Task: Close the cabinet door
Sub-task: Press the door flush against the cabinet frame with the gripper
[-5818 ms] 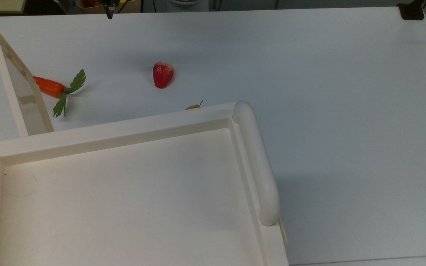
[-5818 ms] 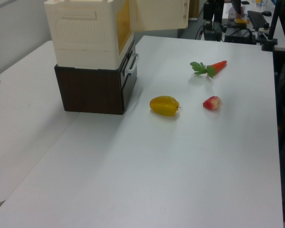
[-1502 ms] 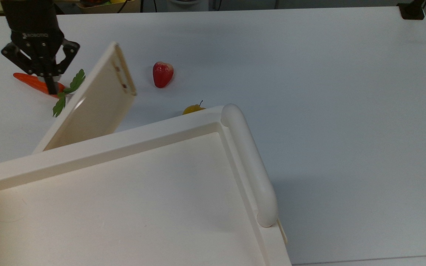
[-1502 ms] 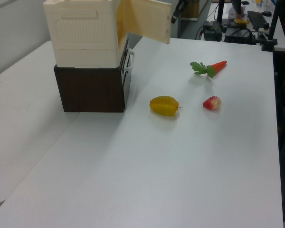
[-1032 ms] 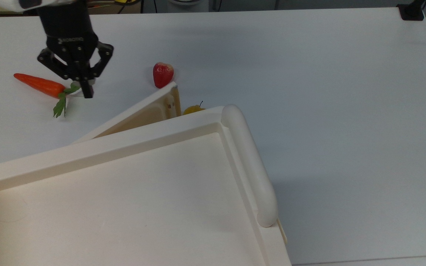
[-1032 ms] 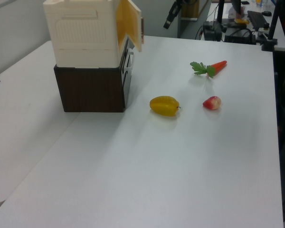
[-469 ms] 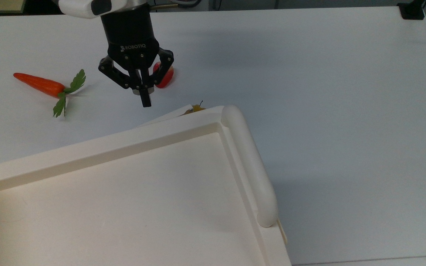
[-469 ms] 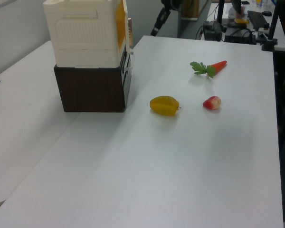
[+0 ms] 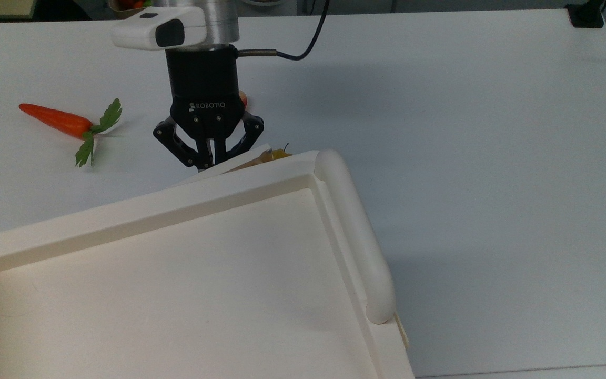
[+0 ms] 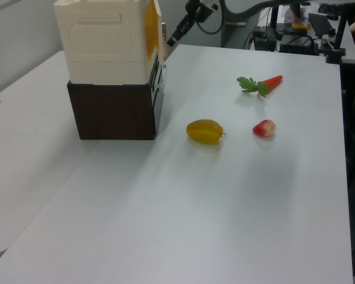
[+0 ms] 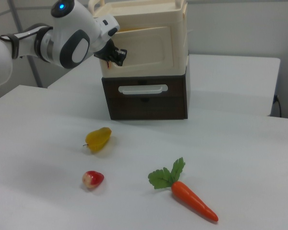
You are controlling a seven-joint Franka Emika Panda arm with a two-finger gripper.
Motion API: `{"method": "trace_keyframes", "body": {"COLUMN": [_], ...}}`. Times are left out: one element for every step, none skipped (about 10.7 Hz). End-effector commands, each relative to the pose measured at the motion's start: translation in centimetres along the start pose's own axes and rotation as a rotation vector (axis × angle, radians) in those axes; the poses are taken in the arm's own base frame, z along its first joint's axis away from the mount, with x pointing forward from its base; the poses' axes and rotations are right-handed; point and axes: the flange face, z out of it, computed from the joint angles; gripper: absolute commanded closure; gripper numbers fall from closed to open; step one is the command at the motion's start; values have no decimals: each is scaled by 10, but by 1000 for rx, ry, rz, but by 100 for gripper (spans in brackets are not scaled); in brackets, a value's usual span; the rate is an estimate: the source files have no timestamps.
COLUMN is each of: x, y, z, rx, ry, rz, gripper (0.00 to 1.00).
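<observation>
Cabinet door (image 11: 149,45): thin, flat, cream-white rectangular panel with a glossy face, hinged to the large cream-white boxy cabinet (image 9: 177,273) that sits on a dark brown drawer unit (image 11: 146,100) with a pale handle. In the right view the panel lies almost flush over the cabinet's front; in the top view a narrow sliver of its upper edge (image 9: 229,162) stands just proud of the cabinet rim near 12 o'clock, so it is judged nearly shut, not fully seated

Black two-finger gripper (image 9: 207,160): fingers pressed together, holding nothing, tips at or just beside the door's outer face; true contact cannot be told. In the right view it sits at 9 o'clock of the panel, at the door's free edge (image 11: 116,55)

Handling, as a judgement: light, stiff, hard plastic panel swinging freely on its hinge; the glossy face is slippery, so pushing suits it better than pinching. Best contact is the flat outer face near the free edge, far from the hinge. A hard shove could shift the whole stack on the white table (image 9: 466,131)

Other items on the table:
- orange toy carrot with green leaves (image 9: 63,123), at 9 o'clock of the gripper in the top view
- yellow toy fruit (image 10: 205,131)
- red toy strawberry (image 10: 264,128)
- thick rounded cream bar (image 9: 355,237) along the cabinet top's edge
</observation>
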Motion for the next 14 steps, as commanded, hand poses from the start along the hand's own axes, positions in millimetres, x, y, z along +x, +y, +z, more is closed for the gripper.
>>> {"method": "trace_keyframes", "body": {"x": [8,9,9,9,11,13,12,14,15,15,16,15,14,14], "y": [-26,-28,-28,-28,-31,-33,-35,-38,-47,-50,-51,-56,-58,-59], "z": [12,14,14,15,16,18,23,22,22,23,22,23,24,23], "rx": [-25,-26,-26,-25,-23,-22,-22,-23,-19,-17,-16,-11,-10,-9], "ry": [174,191,195,195,201,204,201,222,249,251,253,252,248,247], "rz": [26,29,30,43,51,49,46,43,36,39,40,36,32,29], "gripper": [93,93,93,93,93,93,93,93,93,93,93,93,93,93]}}
